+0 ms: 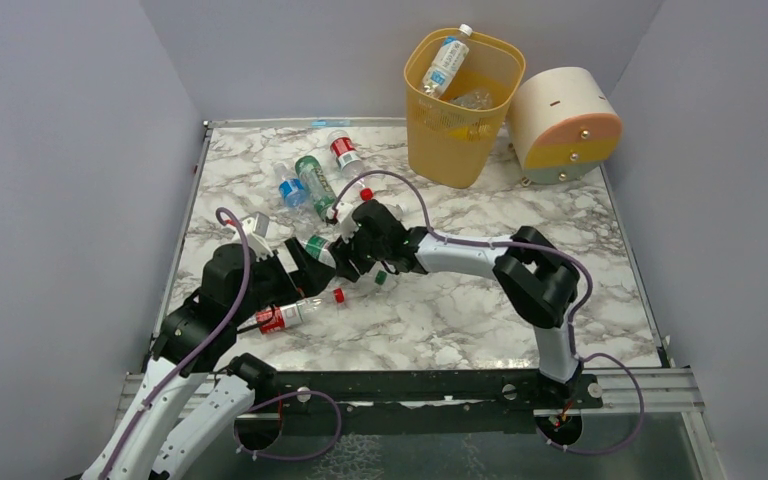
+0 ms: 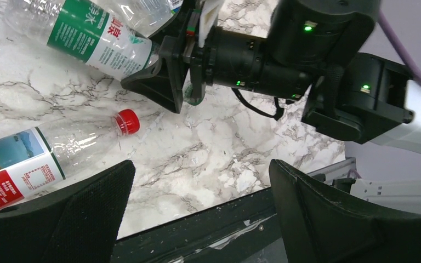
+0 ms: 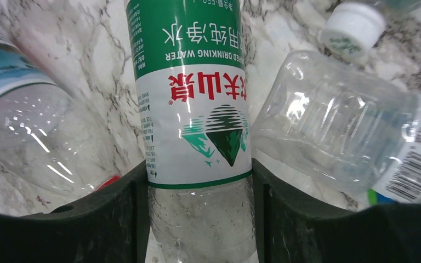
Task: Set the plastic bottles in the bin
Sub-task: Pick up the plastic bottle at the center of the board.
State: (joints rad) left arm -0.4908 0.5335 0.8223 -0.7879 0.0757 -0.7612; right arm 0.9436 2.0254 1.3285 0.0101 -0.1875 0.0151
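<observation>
My right gripper (image 3: 200, 219) is shut on a clear bottle with a green-and-white label (image 3: 197, 126), both fingers pressed to its sides, low over the table among other bottles. From above, this gripper (image 1: 352, 250) and bottle (image 1: 320, 248) are left of centre. My left gripper (image 2: 200, 208) is open and empty, just beside them (image 1: 300, 265). A clear red-capped bottle (image 2: 44, 159) lies at its left finger, also in the top view (image 1: 300, 310). The yellow-orange bin (image 1: 450, 150) stands at the back with a bottle (image 1: 447, 62) sticking out.
Three more bottles lie at the back left: red label (image 1: 344, 152), green (image 1: 314, 180), blue (image 1: 291, 190). A clear bottle (image 3: 334, 131) touches the held one on its right. A cream-and-peach cylinder (image 1: 565, 125) lies right of the bin. The table's black front rail (image 2: 197, 230) is below my left gripper.
</observation>
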